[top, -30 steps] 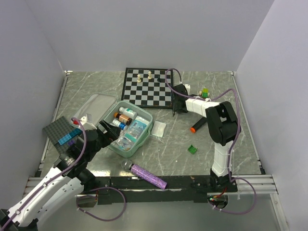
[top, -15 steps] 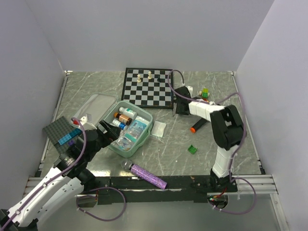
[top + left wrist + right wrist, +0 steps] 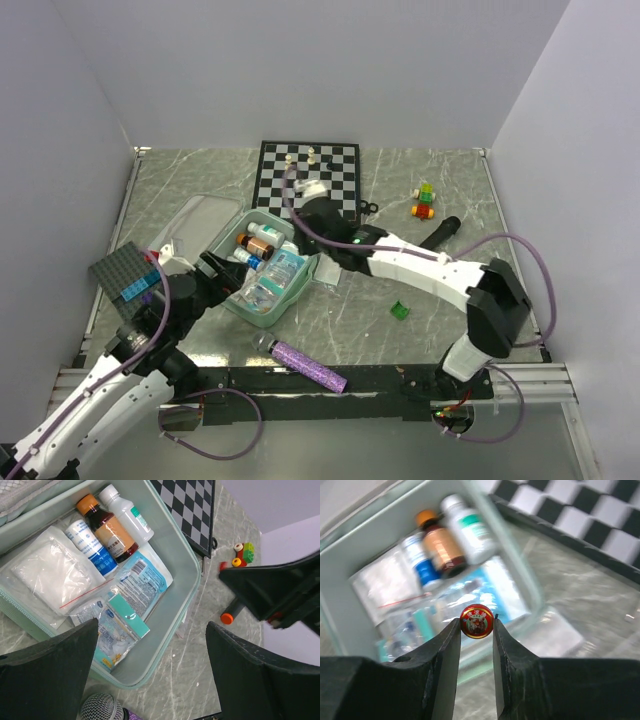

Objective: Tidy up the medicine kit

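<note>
Left of centre on the veined grey-green table (image 3: 450,170), just in front of the chessboard (image 3: 308,180): the medicine kit (image 3: 293,292), a mint-green soft case with rounded corners, open, smooth pale lining inside, lid (image 3: 195,218) flung back to the far left. Lined up along the far wall, three small bottles side by side: a white plastic one (image 3: 127,515), an amber one with an orange cap (image 3: 107,527), a white-and-blue one (image 3: 90,545). Beside them a crinkled clear bag of white wadding (image 3: 45,572) with a red seal line, plus glossy teal-printed sachets (image 3: 135,587). Poised above the case, the right gripper (image 3: 476,626), flat-sided black fingers clenched on a small round red tin (image 3: 476,620) with a printed lid. At the case's near-left edge, the left gripper (image 3: 151,626), jaws spread wide, grasping nothing, blunt matte-black fingers (image 3: 45,675) framing the contents. Near the case's front corner, a microphone (image 3: 300,360) with a grey mesh head and a glittery purple barrel. To the left, a dark grey studded plate (image 3: 120,265) carrying a blue brick (image 3: 137,292). On the right half, well apart: a black flashlight (image 3: 440,232) with an orange end, a stack of red, yellow and green blocks (image 3: 424,198), a lone green cube (image 3: 400,310).
</note>
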You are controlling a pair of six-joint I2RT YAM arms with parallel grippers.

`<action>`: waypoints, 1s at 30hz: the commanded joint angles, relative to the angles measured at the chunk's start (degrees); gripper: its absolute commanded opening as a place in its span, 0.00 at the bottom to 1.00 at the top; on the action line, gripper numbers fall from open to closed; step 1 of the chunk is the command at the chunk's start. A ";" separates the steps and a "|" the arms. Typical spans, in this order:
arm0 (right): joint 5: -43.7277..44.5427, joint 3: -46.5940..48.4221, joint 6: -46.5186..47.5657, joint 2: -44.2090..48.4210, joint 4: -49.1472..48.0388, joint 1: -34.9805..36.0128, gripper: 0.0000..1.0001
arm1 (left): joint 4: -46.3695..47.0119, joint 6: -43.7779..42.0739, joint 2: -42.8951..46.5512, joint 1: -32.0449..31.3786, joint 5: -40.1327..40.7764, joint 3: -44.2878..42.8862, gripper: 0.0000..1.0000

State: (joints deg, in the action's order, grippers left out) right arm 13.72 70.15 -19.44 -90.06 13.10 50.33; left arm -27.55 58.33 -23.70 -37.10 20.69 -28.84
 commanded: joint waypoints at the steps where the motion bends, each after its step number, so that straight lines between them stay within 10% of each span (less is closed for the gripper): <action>1: -2.90 8.05 3.18 -7.21 1.57 4.25 0.14 | -0.83 1.26 2.34 0.10 1.90 -1.22 0.92; 18: -0.36 29.69 2.04 -29.29 14.66 4.70 0.16 | -3.65 0.91 4.28 0.10 2.52 -1.48 0.93; 30: -0.71 27.06 1.60 -24.47 12.30 4.69 0.64 | -3.12 0.83 3.84 0.01 2.08 -1.48 0.93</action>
State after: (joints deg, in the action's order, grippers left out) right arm 11.57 97.08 -17.32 -118.96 26.24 55.20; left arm -31.33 59.42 -19.35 -37.10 22.37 -28.84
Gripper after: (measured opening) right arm 0.596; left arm 0.926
